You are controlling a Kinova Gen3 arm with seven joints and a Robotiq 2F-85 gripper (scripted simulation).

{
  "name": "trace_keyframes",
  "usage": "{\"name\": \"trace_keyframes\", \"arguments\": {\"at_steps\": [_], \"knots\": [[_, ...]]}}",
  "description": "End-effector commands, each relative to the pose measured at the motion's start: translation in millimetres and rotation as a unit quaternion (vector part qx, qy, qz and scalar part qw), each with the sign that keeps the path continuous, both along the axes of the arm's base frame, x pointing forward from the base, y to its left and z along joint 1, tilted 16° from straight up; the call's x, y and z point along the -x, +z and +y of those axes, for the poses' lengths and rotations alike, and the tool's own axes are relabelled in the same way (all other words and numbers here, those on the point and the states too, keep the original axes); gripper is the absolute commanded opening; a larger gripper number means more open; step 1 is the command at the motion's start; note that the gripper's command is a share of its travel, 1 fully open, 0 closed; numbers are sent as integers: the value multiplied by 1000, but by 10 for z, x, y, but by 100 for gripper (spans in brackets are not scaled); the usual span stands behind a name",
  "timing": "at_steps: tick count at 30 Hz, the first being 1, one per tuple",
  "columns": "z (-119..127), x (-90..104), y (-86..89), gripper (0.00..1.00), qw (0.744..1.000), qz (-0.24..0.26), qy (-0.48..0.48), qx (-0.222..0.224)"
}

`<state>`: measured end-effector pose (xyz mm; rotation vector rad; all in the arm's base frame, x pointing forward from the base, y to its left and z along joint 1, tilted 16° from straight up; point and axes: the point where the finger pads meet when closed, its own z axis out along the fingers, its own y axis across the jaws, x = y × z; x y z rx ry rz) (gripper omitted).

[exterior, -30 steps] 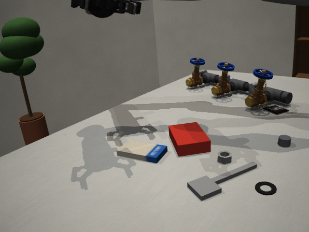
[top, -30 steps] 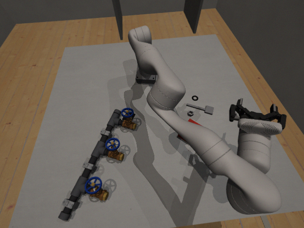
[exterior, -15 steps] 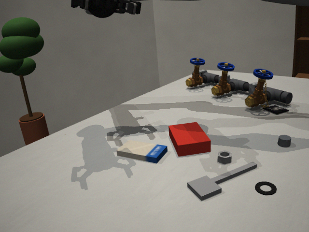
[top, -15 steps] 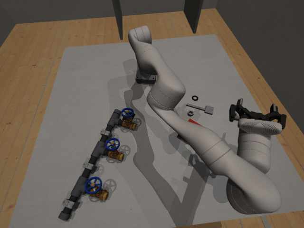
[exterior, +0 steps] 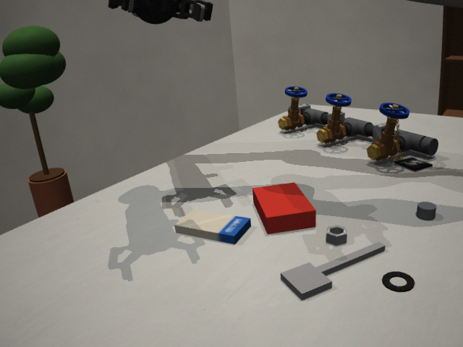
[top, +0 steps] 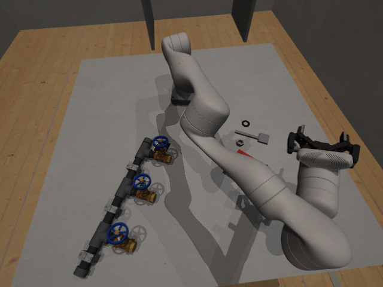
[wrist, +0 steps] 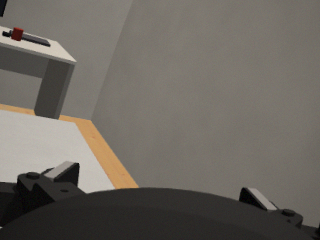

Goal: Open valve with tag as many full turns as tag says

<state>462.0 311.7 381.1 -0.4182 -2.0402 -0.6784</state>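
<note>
Three brass valves with blue handwheels stand in a row on a dark grey pipe [top: 122,192] [exterior: 357,126]. The valve by the pipe's capped end [top: 117,232] [exterior: 393,110] has a gold chain down to a black tag [exterior: 413,163] lying flat on the mat; its writing is too small to read. The middle valve [top: 141,183] [exterior: 338,99] and the valve by the pipe's other end have no tag. My gripper [top: 322,132] [exterior: 160,9] [wrist: 158,194] is open and empty, high in the air on the far side of the mat from the valves.
A red block [exterior: 283,207] [top: 244,153], a wooden block with a blue end [exterior: 213,224], a hex nut [exterior: 336,235] [top: 237,142], a grey paddle [exterior: 321,270] [top: 252,136], a black washer [exterior: 398,281] [top: 245,121] and a grey cylinder [exterior: 425,210] lie mid-mat. The arm spans the mat.
</note>
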Motion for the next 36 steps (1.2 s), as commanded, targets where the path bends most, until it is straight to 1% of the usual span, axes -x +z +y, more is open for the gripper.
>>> {"name": "trace_keyframes", "arguments": {"at_steps": [1, 8, 16, 18, 21, 28, 33, 35, 36], "knots": [[-20, -7, 23, 100, 1000, -8, -3, -3], [-174, -66, 65, 100, 998, -55, -18, -13], [-499, -148, 63, 100, 989, -142, -41, -20], [-499, -148, 63, 100, 989, -142, -41, -20], [-675, -174, 31, 100, 982, -182, -50, -18], [-991, -195, -57, 100, 967, -247, -60, -7], [-1214, -192, -133, 100, 956, -287, -64, 4], [-1214, -192, -133, 100, 956, -287, -64, 4], [-1307, -186, -167, 100, 951, -302, -65, 10]]}}
